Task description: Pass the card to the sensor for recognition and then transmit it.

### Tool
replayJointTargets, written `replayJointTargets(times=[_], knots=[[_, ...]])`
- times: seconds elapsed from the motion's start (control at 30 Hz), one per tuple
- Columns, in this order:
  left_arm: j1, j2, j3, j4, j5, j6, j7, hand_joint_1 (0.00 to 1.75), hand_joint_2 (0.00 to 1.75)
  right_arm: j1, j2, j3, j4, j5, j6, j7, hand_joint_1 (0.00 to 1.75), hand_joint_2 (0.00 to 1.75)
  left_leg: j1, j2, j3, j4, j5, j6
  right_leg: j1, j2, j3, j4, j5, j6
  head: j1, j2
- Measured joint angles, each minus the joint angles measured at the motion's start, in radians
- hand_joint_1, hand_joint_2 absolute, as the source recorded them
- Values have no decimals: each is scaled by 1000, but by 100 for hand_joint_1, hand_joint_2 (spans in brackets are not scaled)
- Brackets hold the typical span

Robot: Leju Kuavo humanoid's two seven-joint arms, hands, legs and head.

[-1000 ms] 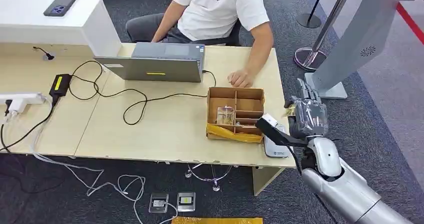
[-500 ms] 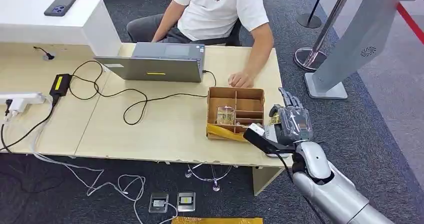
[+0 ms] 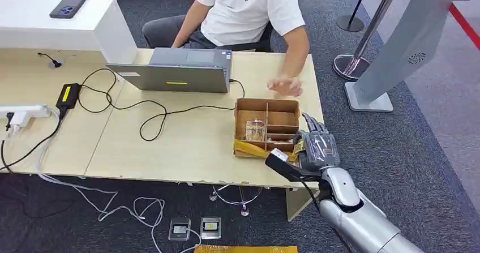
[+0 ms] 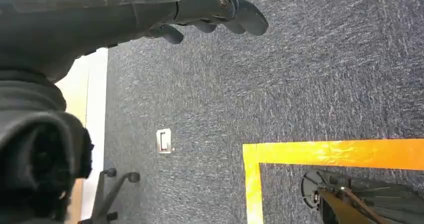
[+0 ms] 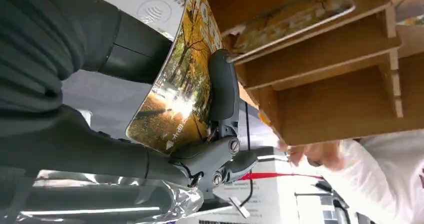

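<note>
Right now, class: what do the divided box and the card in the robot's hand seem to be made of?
The box looks like unpainted corrugated cardboard or thin wood: matt brown, thin slotted dividers. The card, held by the right hand, looks like glossy plastic or coated paper: it bends slightly and shines over a printed autumn picture.

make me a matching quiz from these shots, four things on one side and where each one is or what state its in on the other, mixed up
Things:
1. card
2. laptop
3. cardboard box
4. left hand

Places or states:
A. hanging over the grey carpet, holding nothing
B. open on the table in front of the seated person
C. held in the right hand beside the box
D. on the table near its right end, split into compartments

Pairs: 1-C, 2-B, 3-D, 4-A
</note>
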Motion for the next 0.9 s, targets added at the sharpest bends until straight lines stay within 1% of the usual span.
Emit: replayJointTargets(times=[0.07, 0.23, 0.3, 0.33, 0.5, 0.67, 0.9], knots=[[0, 0, 0, 0, 1, 0, 0, 0, 0, 1, 0, -3, 7, -5, -6, 2, 175, 175, 0, 0, 0, 0, 0, 0, 0, 0, 0, 0, 0, 0, 0, 0], [1, 0, 0, 0, 14, 2, 1, 0, 0, 3, -7, -36, 19, -7, -61, 27, 175, 175, 0, 0, 0, 0, 0, 0, 0, 0, 0, 0, 0, 0, 0, 0], [1, 0, 0, 0, 17, 4, 1, 0, 0, 2, -11, -44, 19, -7, -65, 33, 175, 175, 0, 0, 0, 0, 0, 0, 0, 0, 0, 0, 0, 0, 0, 0], [1, 0, 0, 0, 20, 8, 1, 0, 0, -5, -32, -71, 13, -7, -69, 47, 175, 175, 0, 0, 0, 0, 0, 0, 0, 0, 0, 0, 0, 0, 0, 0], [1, 0, 0, 0, 31, 14, 1, 0, 0, -24, -71, -129, -22, 3, -109, 76, 175, 175, 0, 1, 0, 0, 0, 0, 0, 1, 0, 0, 0, 0, 0, 0], [1, -1, 0, 0, 32, 18, 0, 0, 0, -40, -105, -176, -72, 6, -115, 87, 175, 175, 0, 1, 0, 0, 0, 0, 0, 1, 0, 0, 0, 0, 0, 0], [1, -1, 0, 0, 32, 18, 0, 0, 0, -42, -126, -205, -112, 14, -118, 95, 175, 175, 0, 1, 0, 0, 0, 0, 0, 1, 0, 0, 0, 0, 0, 0]])
